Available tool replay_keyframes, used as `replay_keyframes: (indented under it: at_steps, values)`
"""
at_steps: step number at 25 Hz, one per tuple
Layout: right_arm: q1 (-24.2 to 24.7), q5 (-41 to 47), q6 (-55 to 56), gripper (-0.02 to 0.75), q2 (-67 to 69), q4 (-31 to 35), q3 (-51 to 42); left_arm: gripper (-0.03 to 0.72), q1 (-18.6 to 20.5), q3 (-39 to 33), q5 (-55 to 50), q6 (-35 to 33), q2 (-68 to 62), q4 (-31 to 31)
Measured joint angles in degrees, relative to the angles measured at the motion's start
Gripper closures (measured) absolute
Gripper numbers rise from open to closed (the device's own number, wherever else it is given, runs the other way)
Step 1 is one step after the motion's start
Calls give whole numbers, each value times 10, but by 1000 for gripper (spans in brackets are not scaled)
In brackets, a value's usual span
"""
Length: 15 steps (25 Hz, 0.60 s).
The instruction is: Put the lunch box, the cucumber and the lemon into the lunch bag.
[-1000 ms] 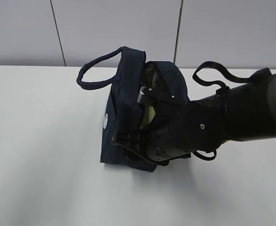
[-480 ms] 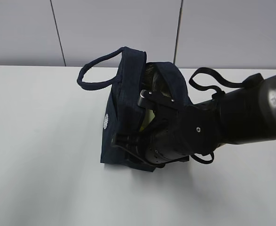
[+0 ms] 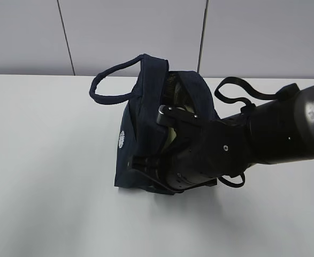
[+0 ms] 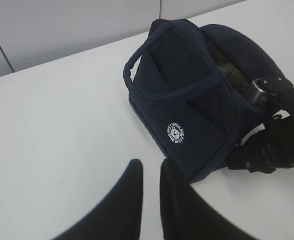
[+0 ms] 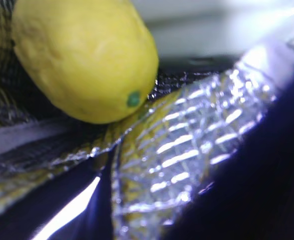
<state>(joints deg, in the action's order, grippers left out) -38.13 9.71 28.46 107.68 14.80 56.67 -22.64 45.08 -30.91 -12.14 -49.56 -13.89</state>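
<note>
Inside the lunch bag (image 3: pixel 146 128), the lemon (image 5: pixel 84 60) lay on the silver foil lining (image 5: pixel 197 150), close before the right wrist camera.

The right gripper (image 3: pixel 165 136) reached into the bag's open top, and whether its jaws were spread or pressed together could not be told; the lemon sat free of them. The left gripper (image 4: pixel 149 187) hovered near the bag with fingers nearly together, holding nothing. The lemon looked firm, light and prone to roll, best pinched across its middle. The bag was soft fabric, likely to sag, best taken by a handle (image 3: pixel 111 85).
</note>
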Motion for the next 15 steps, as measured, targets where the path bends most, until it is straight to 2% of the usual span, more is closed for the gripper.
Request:
replay_keyframes:
  at_steps: [3, 15]
  values:
    - [0, 13, 0, 738, 0, -2, 0, 630, 0, 0, 0, 0, 0, 0]
    - [0, 59, 0, 738, -19, -43, 0, 630, 0, 0, 0, 0, 0, 0]
